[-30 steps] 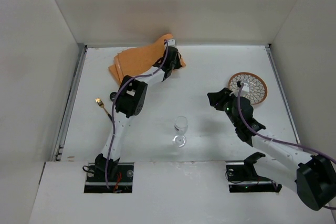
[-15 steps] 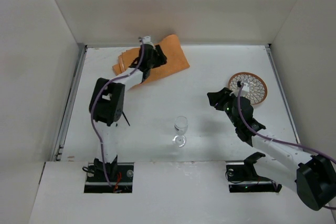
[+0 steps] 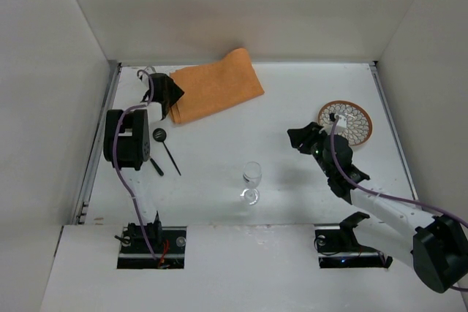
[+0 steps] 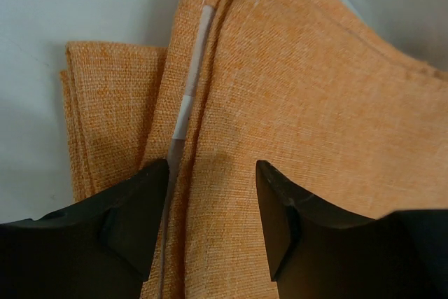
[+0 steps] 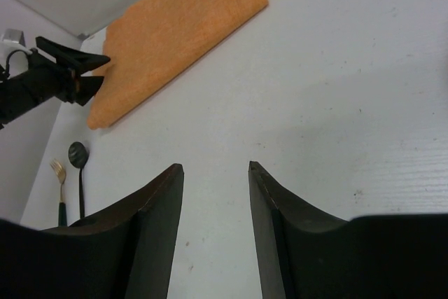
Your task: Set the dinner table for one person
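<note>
Orange placemat [image 3: 219, 85] lies upper left on the dinner table [image 3: 292, 93], long axis rising rightward; left gripper [image 4: 211, 169], jaws spread, sits over its left end; right gripper [image 5: 215, 169] is well apart.

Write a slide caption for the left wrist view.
Left gripper, jaws open, poised over the folded orange placemat on the white dinner table.

Reaching out on both sides, jaws apart on each.
Sends the left arm [image 3: 126, 140] straight up from its base, folds it at the elbow, and sets the left gripper [image 3: 162, 91] far back on the left, pointing right, fingers parted. Stretches the right arm [image 3: 380, 206] diagonally inward, with the right gripper [image 3: 296, 137] well above the table, fingers parted around nothing.
</note>
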Robot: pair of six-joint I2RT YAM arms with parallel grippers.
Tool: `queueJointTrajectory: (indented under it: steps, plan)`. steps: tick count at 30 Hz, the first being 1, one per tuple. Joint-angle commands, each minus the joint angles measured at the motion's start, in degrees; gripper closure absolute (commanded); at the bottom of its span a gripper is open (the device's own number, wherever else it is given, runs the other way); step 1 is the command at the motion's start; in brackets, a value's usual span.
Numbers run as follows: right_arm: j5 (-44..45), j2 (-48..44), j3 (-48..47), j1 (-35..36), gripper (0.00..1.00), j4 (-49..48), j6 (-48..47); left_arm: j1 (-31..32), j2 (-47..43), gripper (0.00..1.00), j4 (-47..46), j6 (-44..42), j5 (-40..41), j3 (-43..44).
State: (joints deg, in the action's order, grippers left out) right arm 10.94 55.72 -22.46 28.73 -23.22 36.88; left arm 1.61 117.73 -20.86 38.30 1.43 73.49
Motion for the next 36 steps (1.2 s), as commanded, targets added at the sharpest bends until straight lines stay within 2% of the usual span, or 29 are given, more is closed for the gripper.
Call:
queueJointTrajectory:
  steps: [1,2,3,5,6,8,13,18,20,21,26,30,36]
  plan:
    - [-0.92,1.05,-2.41,1.45,0.52,-3.41,-0.06,-0.33,-0.05,0.5,-0.06,0.37,-2.66,-0.02]
    - [-0.83,1.4,-2.59,1.81,0.52,-3.41,-0.06,-0.33,0.3,0.51,-0.06,0.19,-2.75,-0.1]
    - [-0.74,1.93,-2.85,2.16,0.52,-3.41,-0.23,-0.25,0.65,0.6,0.38,-0.16,-2.58,-0.89]
    - [-0.66,2.11,-2.94,2.16,0.52,-3.5,-0.23,-0.07,0.66,0.64,0.3,0.19,-2.23,-1.77]
    - [-0.66,2.11,-2.94,2.25,0.52,-3.5,-0.23,0.45,0.48,0.71,-0.14,0.71,-2.31,-3.08]
    - [-0.57,2.28,-2.94,2.25,0.52,-3.5,-0.32,2.47,-0.13,0.77,-0.58,1.16,-2.31,-4.66]
    - [-0.31,2.64,-2.94,2.25,0.47,-3.5,-0.58,10.81,-0.84,0.84,-2.6,1.42,-1.52,-7.13]
    - [-0.3,2.11,-2.5,1.81,0.44,-3.5,-0.5,18.55,-0.84,0.88,-3.22,5.63,1.37,-8.54]
    - [-0.22,1.76,-2.33,1.55,0.44,-3.32,-0.67,21.63,-1.71,0.85,-4.09,7.39,3.22,-9.59]
    - [-0.22,1.67,-2.33,1.55,0.44,-3.23,-0.67,22.94,-3.02,0.77,-5.32,8.01,4.79,-10.55]
    - [-0.39,1.58,-2.33,1.55,0.44,-3.14,-0.67,22.87,-11.19,0.52,-9.2,8.02,9.03,-14.6]
    - [-0.3,1.49,-2.33,1.55,0.44,-3.14,-0.67,19.36,-14.9,0.45,-7.71,6.0,7.45,-14.35]
    - [-0.22,1.84,-2.41,1.55,0.44,-3.23,-0.76,13.91,-12.01,0.37,-1.64,4.94,4.02,-10.75]
